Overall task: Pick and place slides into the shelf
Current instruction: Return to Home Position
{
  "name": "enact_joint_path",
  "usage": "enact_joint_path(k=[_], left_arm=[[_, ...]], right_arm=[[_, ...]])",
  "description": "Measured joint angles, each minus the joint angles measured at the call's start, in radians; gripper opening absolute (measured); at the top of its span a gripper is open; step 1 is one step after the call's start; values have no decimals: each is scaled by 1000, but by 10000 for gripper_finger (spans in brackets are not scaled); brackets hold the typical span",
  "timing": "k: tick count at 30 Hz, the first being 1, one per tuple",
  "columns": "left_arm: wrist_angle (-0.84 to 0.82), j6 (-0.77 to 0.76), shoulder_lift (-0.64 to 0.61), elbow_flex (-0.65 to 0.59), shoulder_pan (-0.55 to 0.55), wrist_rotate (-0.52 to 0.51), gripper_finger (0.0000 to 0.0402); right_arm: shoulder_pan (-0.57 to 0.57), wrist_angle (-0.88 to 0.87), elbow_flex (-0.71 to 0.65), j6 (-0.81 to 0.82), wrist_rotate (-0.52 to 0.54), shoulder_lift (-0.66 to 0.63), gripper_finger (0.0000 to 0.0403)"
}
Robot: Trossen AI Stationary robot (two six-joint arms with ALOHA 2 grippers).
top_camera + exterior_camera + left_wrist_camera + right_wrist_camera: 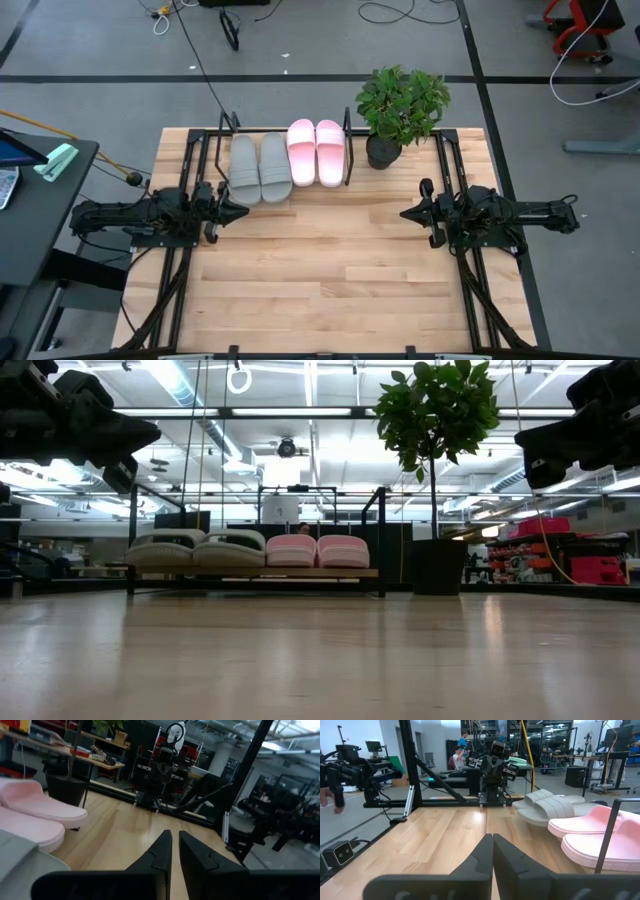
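Two grey slides [260,168] and two pale pink slides [316,152] lie side by side on the wooden board of the black-framed shelf [347,150] at the table's far edge; the low view shows all of them in a row [245,550]. My left gripper [240,211] hangs shut above the table's left side, pointing level toward the right, holding nothing. My right gripper [408,213] hangs shut above the right side, pointing level toward the left, holding nothing.
A green plant in a black pot [400,110] stands just right of the shelf at the far edge. Bare wooden tabletop [320,270] lies between the two arms and toward the near edge. A person shows in the room beyond [456,757].
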Motion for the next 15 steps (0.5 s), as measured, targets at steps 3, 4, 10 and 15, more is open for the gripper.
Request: enact_joint_path(k=[3,4,10,15], left_arm=[[0,98,0,0,0,0,40],[0,128,0,0,0,0,40],[0,161,0,0,0,0,32],[0,166,0,0,0,0,28]], right_arm=[[0,0,0,0,0,0,15],[0,0,0,0,0,0,15],[0,0,0,1,0,0,14],[0,0,0,1,0,0,14]])
